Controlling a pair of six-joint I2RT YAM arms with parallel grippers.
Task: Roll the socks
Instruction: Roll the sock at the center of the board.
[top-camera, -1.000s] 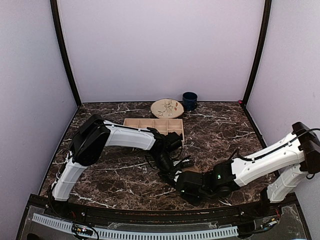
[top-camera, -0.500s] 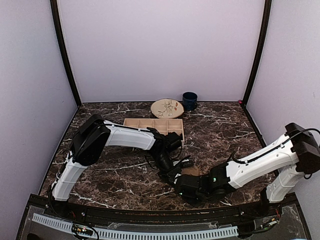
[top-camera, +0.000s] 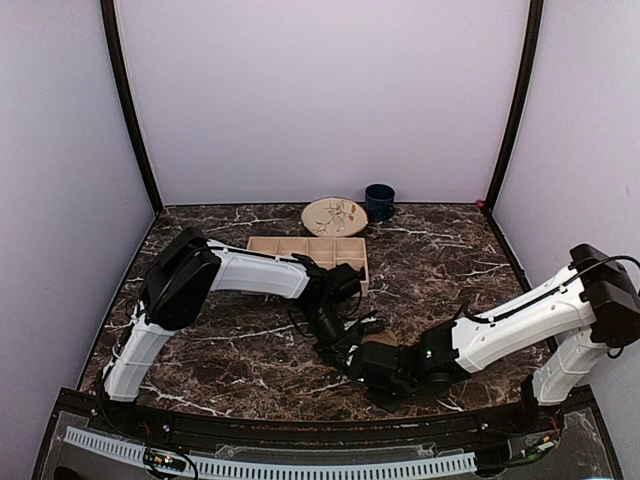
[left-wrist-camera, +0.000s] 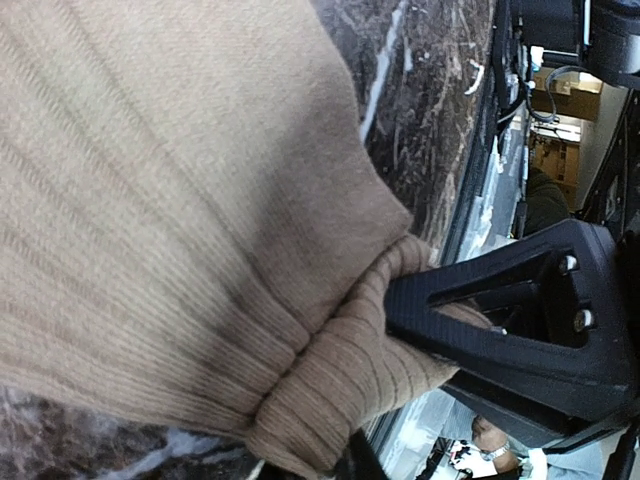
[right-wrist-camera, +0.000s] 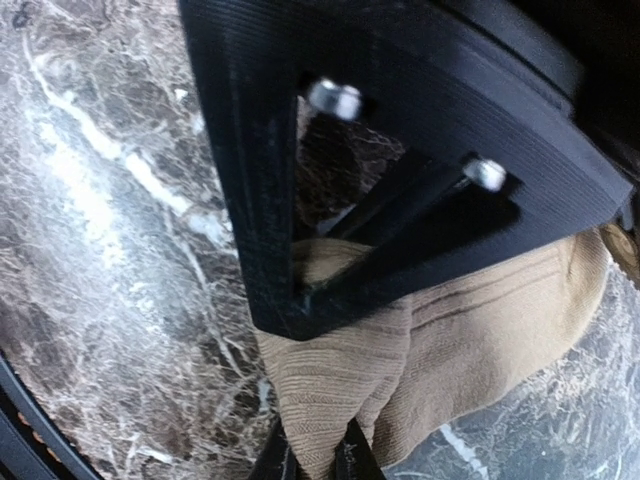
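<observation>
I see the dark veined marble surface (top-camera: 440, 250) bare toward its left and right edges. Near the front edge lies the soft, ribbed tan sock (left-wrist-camera: 150, 200). My left gripper (top-camera: 345, 348) and right gripper (right-wrist-camera: 312, 458) both pinch it, nearly closed.

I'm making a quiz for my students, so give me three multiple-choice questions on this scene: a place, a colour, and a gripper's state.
1. Where is the blue cup? A. just right of the plate, at the back B. on the plate C. at the near edge
2. What colour is the sock in the wrist views? A. black B. tan C. white
3. What is the right gripper doing? A. hanging wide open B. pinching the sock C. holding the plate
Answers: A, the cup stands beside the plate; B, ribbed tan fabric fills the left wrist view; B, tan fabric bunches between its fingertips.
</observation>
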